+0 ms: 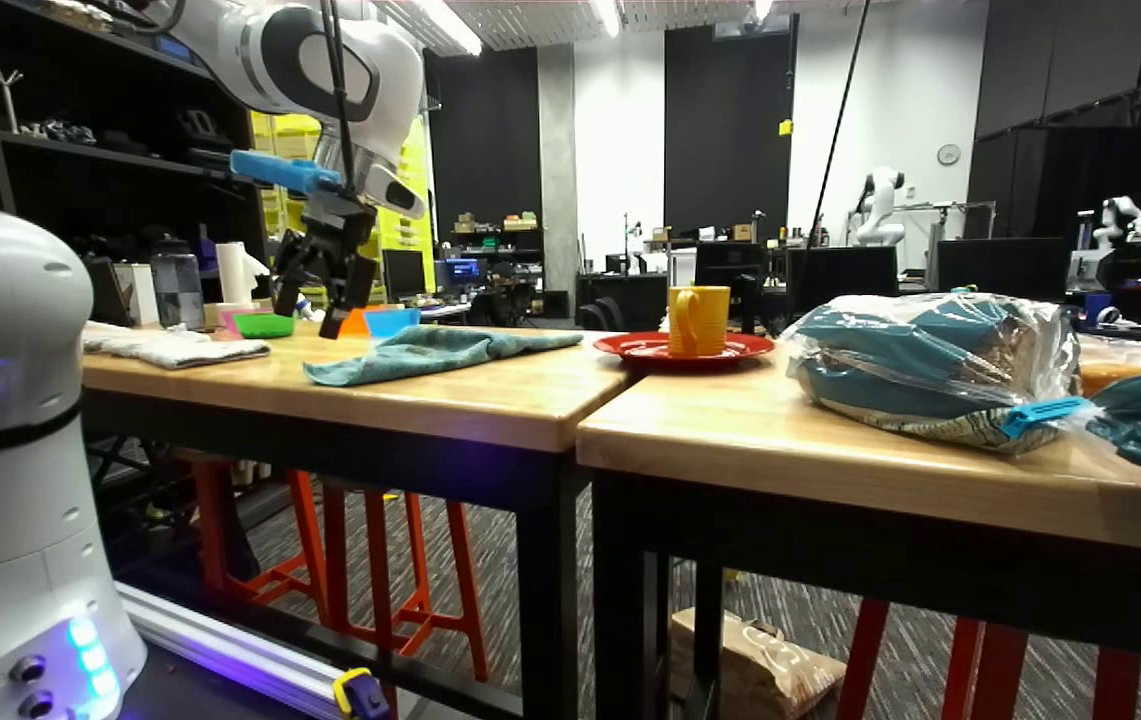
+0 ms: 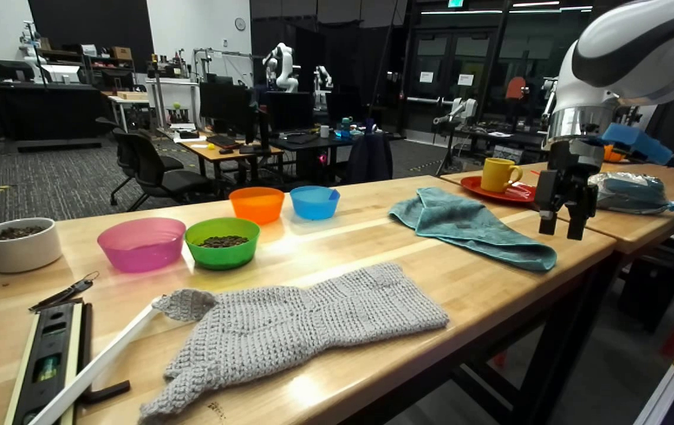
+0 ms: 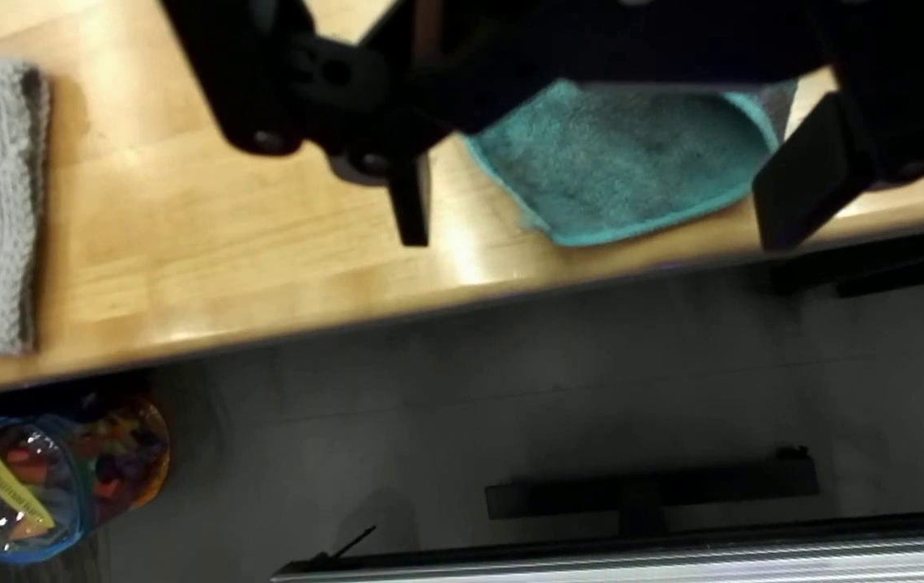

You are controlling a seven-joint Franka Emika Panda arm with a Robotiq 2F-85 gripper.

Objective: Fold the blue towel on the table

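- Since the towel [image 2: 466,228] lies askew on the table [image 2: 337,243], layers overlapping unevenly and one corner reaching toward the edge, I judge the fold unfinished.
- That corner seems the likeliest place to pinch, with nothing resting on it.
- My gripper [image 2: 562,225] hangs near it, empty, jaws standing well apart, presumably so they can straddle the towel (how high it hangs is hard to tell from here).
- Near the towel, the mug [image 1: 705,322] stands on the plate [image 1: 635,347], so I'd avoid dragging that way.
- The knit [image 2: 325,313] and the bowls [image 2: 220,260] sit apart from the towel; probably neither will snag a fold.
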